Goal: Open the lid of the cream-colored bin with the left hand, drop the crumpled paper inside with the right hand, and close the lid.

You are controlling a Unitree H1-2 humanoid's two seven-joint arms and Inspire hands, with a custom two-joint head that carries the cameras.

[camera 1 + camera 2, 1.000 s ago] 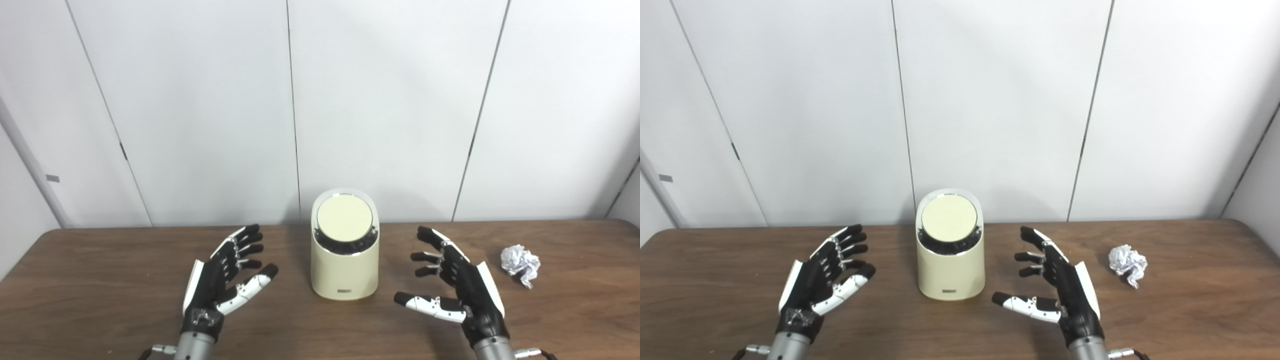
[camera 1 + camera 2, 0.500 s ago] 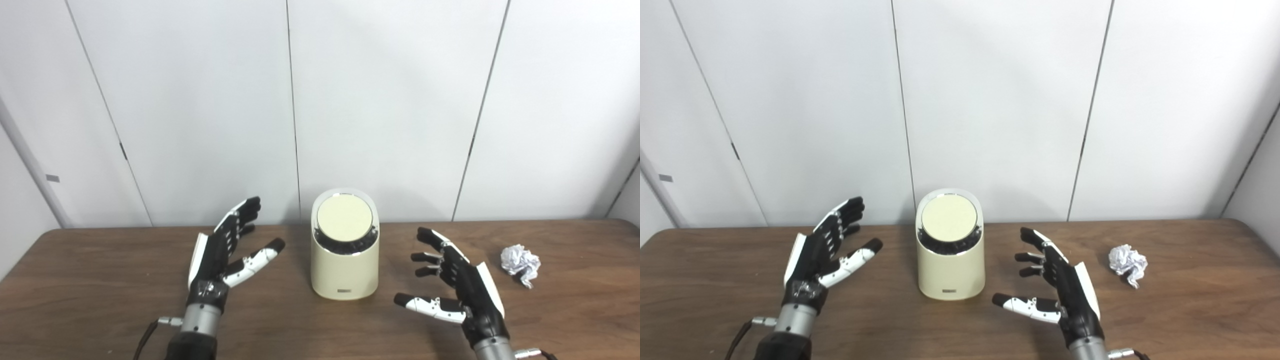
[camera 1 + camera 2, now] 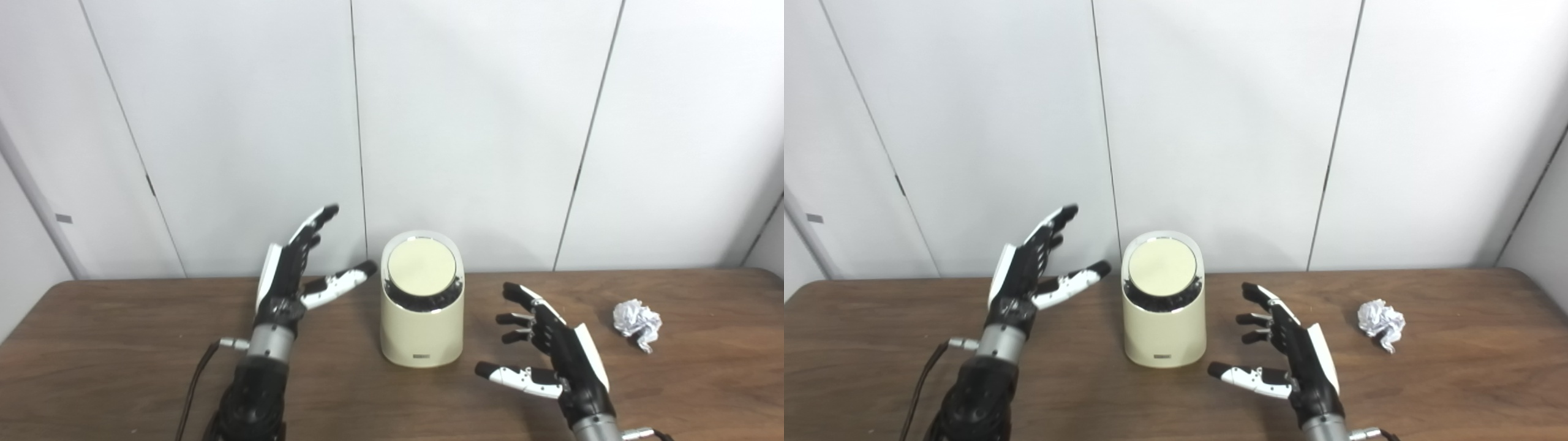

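Note:
A cream-colored bin (image 3: 422, 331) stands in the middle of the brown table, its round slanted lid (image 3: 422, 267) down and facing me. My left hand (image 3: 294, 272) is raised just left of the bin at lid height, open with fingers spread, thumb tip close to the bin's upper left side without touching. My right hand (image 3: 551, 358) hovers low over the table to the right of the bin, open and holding nothing. The crumpled white paper (image 3: 637, 323) lies on the table further right, apart from the right hand.
The wooden table (image 3: 122, 367) runs the full width of the view, its far edge against a white panelled wall (image 3: 478, 122) right behind the bin. A dark cable (image 3: 193, 386) hangs beside my left forearm.
My left hand has risen and moved forward and rightward, from low over the table to beside the bin's lid. The right hand shifted slightly toward me and left. Bin and paper have not moved.

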